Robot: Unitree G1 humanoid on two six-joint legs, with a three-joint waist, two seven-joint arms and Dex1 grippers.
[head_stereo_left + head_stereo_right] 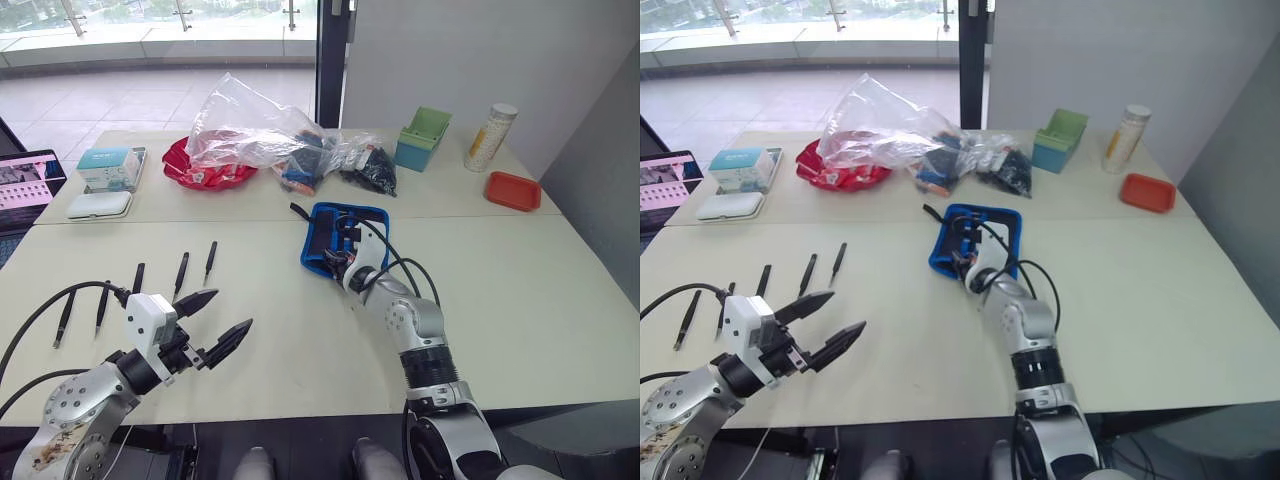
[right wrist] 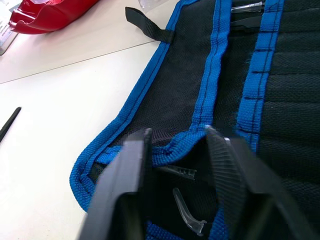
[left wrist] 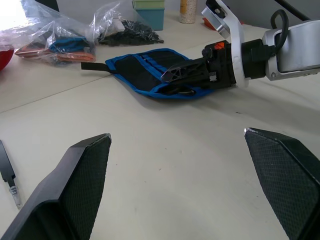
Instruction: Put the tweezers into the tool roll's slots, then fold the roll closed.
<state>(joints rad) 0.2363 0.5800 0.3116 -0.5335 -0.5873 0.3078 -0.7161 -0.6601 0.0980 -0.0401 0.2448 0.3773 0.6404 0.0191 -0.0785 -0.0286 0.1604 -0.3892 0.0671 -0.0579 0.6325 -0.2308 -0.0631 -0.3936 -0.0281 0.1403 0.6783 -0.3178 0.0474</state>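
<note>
Tool roll [image 1: 344, 238] lies near the centre of the surface [image 1: 520, 290], its strap [image 1: 299, 211] trailing toward 11 o'clock. It appears soft, light and limp fabric, likely to sag or slide if pulled; the stiffer blue edging [image 2: 176, 145] looks the best place to take hold. Five tweezers [image 1: 140, 285] lie in a loose row at 9 o'clock from the roll, well apart from it (slim, rigid and probably slippery; best pinched across the mid-shaft, clear of the fine points). Right gripper [image 2: 177, 150] sits at the roll's near edge, its jaws narrowly parted with a fold of the blue edging between them, touching it. Left gripper [image 1: 218, 325] hovers above bare surface at 5 o'clock from the tweezers, jaws spread wide and holding nothing.
</note>
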